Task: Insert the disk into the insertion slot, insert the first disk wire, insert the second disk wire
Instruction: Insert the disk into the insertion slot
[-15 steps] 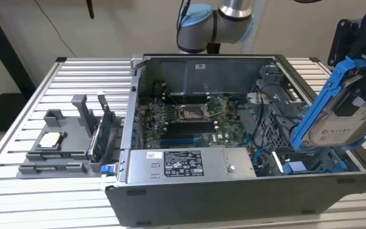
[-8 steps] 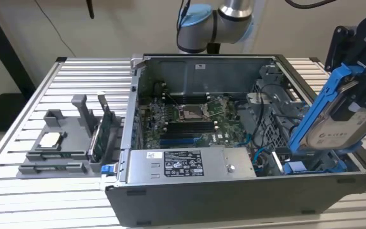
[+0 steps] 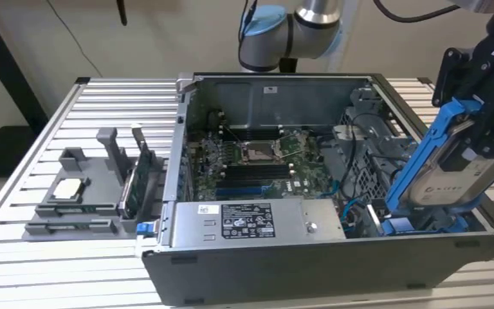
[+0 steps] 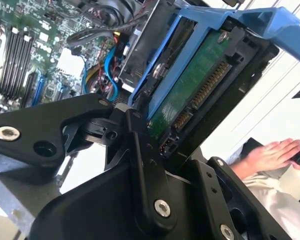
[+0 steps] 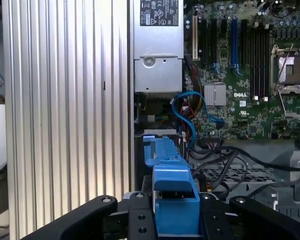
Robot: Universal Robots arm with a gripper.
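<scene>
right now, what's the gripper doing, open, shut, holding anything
gripper: shut on the disk, clamped on its blue carrier frame, disk held tilted at the edge of the computer case.

Exterior view looks down on the whole case (image 3: 316, 270); both wrist views sit close behind the disk (image 4: 190, 95) (facing downward), sharing the motherboard (image 5: 250, 100)
</scene>
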